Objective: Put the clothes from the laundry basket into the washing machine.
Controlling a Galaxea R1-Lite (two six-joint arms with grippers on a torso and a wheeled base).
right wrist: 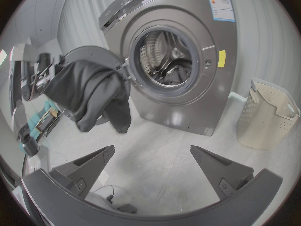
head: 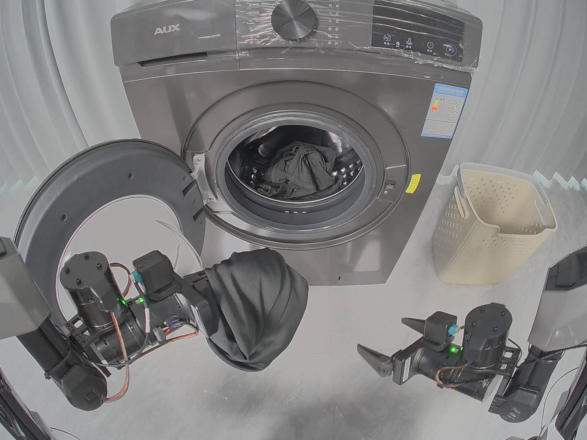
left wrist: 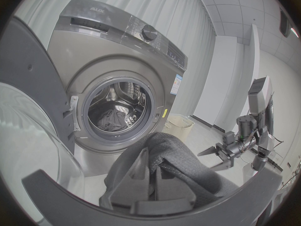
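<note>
Washing machine (head: pixel 293 154), grey and front-loading, stands at 12 o'clock in the head view, with a pale curtain (head: pixel 49 62) behind it. Its round door (head: pixel 110 203) hangs wide open, hinged at the 9 o'clock edge of the drum opening and swung out toward 8 o'clock.

At 3 o'clock of the machine, just beside its front corner, the cream perforated laundry basket (head: pixel 495 227) sits upright on the grey floor (head: pixel 342 386).

A dark garment (head: pixel 257 307) hangs in the air at 7 o'clock of the drum opening, in front of the machine's lower panel and off the floor. It is draped in a loose bundle over the left hand (left wrist: pixel 152 176). That hand sits at 7 o'clock in the head view, in front of the open door, with its fingers (left wrist: pixel 141 170) close together and clamped on the cloth.

More dark clothes (head: pixel 296 169) lie heaped inside the drum, at about 6 o'clock of its interior.

The right hand (head: pixel 382 335) hovers low over the floor at 5 o'clock in the head view. Its fingers (right wrist: pixel 94 164) are spread wide apart and point toward 9 o'clock. The basket lies at its 1 o'clock, well apart.

On the machine's top panel a round dial (head: pixel 294 19) sits at 12 o'clock. A small yellow sticker (head: pixel 413 183) marks the front at 3 o'clock of the opening.
</note>
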